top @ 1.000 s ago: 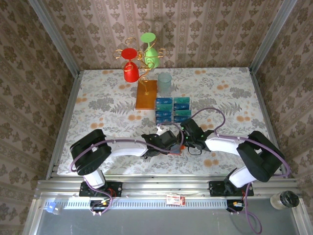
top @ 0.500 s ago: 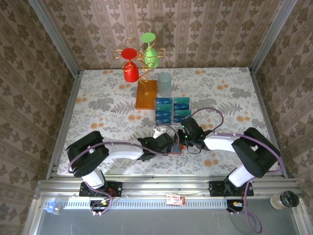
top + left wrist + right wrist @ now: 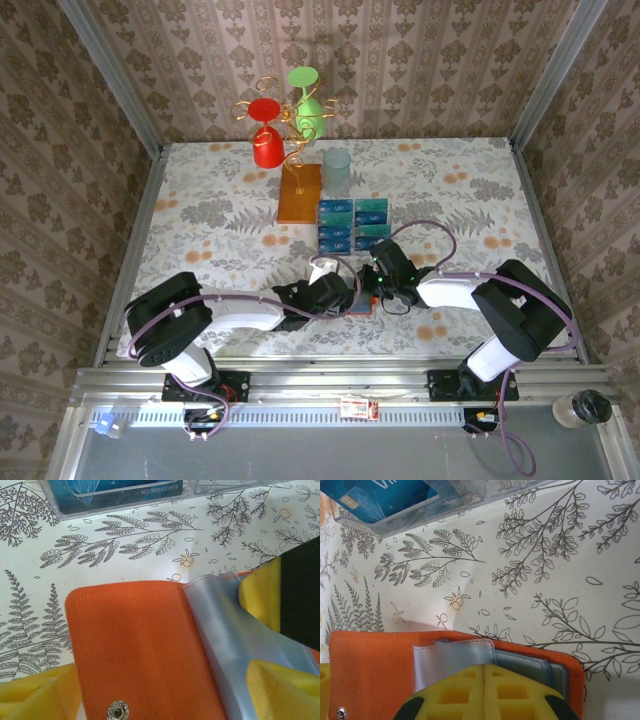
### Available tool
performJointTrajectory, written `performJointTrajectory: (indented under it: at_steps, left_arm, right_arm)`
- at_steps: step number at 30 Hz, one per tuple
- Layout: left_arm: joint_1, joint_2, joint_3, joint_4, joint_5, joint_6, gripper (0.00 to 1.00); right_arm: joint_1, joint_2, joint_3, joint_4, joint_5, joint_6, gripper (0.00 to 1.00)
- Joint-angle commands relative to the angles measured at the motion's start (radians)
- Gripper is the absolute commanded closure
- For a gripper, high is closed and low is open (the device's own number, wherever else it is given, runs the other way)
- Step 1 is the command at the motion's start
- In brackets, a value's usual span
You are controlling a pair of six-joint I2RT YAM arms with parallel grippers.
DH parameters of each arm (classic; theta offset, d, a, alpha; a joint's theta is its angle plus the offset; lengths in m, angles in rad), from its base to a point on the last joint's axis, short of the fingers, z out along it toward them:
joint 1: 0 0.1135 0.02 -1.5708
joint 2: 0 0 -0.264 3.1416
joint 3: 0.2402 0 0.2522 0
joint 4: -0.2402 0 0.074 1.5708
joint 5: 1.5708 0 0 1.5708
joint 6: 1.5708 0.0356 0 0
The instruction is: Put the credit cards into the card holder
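The orange card holder [image 3: 135,645] lies open on the tablecloth near the front edge [image 3: 364,305], snap [image 3: 117,711] showing and clear sleeves [image 3: 235,640] fanned at its spine. My left gripper [image 3: 160,675] is open, with a yellow pad [image 3: 35,695] on each side of the orange flap. My right gripper [image 3: 485,672] is shut, its pads [image 3: 455,692] resting on the clear sleeves [image 3: 452,655]. Both grippers meet over the holder [image 3: 335,290] [image 3: 374,284]. The blue and teal credit cards [image 3: 355,222] lie in clear trays just beyond [image 3: 115,490] [image 3: 380,497].
A gold wire stand on an orange-brown base [image 3: 299,192] holds a red cup [image 3: 266,145] and a green cup [image 3: 308,112] at the back. A pale clear tumbler [image 3: 337,170] stands beside it. Patterned walls close in the floral table [image 3: 200,230].
My left gripper's jaws have spread wider around the orange flap and the left wrist has turned slightly. The right gripper has stayed shut on the sleeves.
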Motion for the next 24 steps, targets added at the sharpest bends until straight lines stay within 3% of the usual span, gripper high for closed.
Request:
performJointTrajectory:
  at_steps: [1, 9, 12, 15, 17, 24]
  left_arm:
    - [-0.009, 0.018, 0.031, -0.006, 0.018, 0.022, 0.14]
    - [-0.01, 0.057, 0.023, -0.026, 0.009, 0.022, 0.25]
    - [-0.01, 0.06, 0.015, -0.021, 0.009, 0.016, 0.3]
    - [-0.01, 0.06, 0.011, -0.02, 0.01, 0.012, 0.31]
    - [-0.011, 0.058, 0.008, -0.02, 0.009, 0.012, 0.32]
    - [-0.013, 0.053, 0.008, -0.016, 0.002, 0.011, 0.32]
  right_arm:
    - [0.0, 0.014, -0.028, -0.028, -0.021, 0.011, 1.0]
    - [-0.001, -0.017, -0.021, -0.042, -0.022, 0.016, 1.0]
    - [-0.005, -0.049, -0.012, -0.061, -0.023, 0.01, 0.88]
    - [-0.015, -0.089, -0.006, -0.084, -0.027, 0.0, 0.65]
    - [-0.02, -0.114, -0.005, -0.104, -0.02, -0.009, 0.55]
    - [-0.033, -0.12, -0.011, -0.114, -0.029, -0.02, 0.5]
